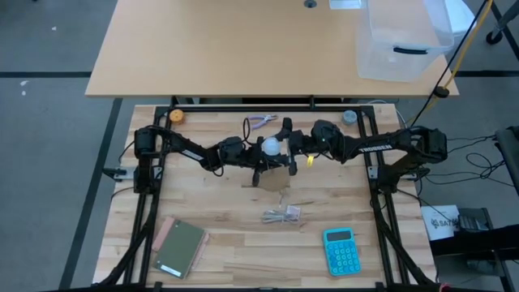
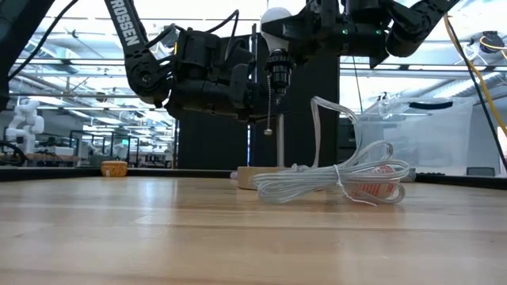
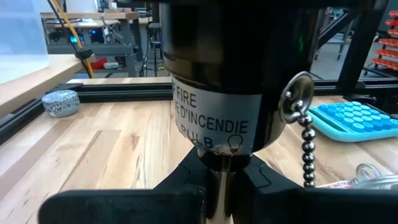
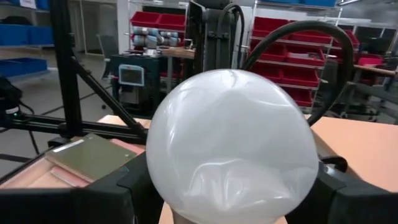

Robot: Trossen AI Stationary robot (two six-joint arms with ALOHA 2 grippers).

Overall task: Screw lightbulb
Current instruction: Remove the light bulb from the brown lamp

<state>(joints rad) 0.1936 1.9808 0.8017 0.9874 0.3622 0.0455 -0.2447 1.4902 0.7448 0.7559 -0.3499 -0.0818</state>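
The whitish lightbulb [image 2: 276, 19] stands upright with its screw end at the top of the black socket [image 2: 277, 66], well above the table. It also shows in the high view [image 1: 270, 146]. A bead pull chain [image 2: 269, 111] hangs from the socket. My left gripper [image 1: 259, 161] is shut on the socket from the table's left. My right gripper [image 1: 284, 147] is shut on the bulb from the table's right. A flat brown wooden piece [image 1: 272, 179] lies on the table below them. My left gripper pinches a narrow stem [image 3: 217, 177] at the bottom of the labelled black socket [image 3: 214, 74] between its two fingers. The fingers come about level from the table's left. The socket stands upright on its stem, with the wooden piece as its base on the table. My right gripper pinches the bulb's round globe [image 4: 231, 143] between its two fingers [image 4: 134, 190], one on each side. The fingers come about level from the table's right. The bulb stands upright over the socket, clear of the table.
A coiled white cord held by a tie lies in front of the arms. A blue calculator [image 1: 341, 250] and a notebook [image 1: 180, 246] lie near the front edge. Pliers [image 1: 261, 122], an orange thing [image 1: 176, 116] and a grey roll [image 1: 349, 117] lie at the back.
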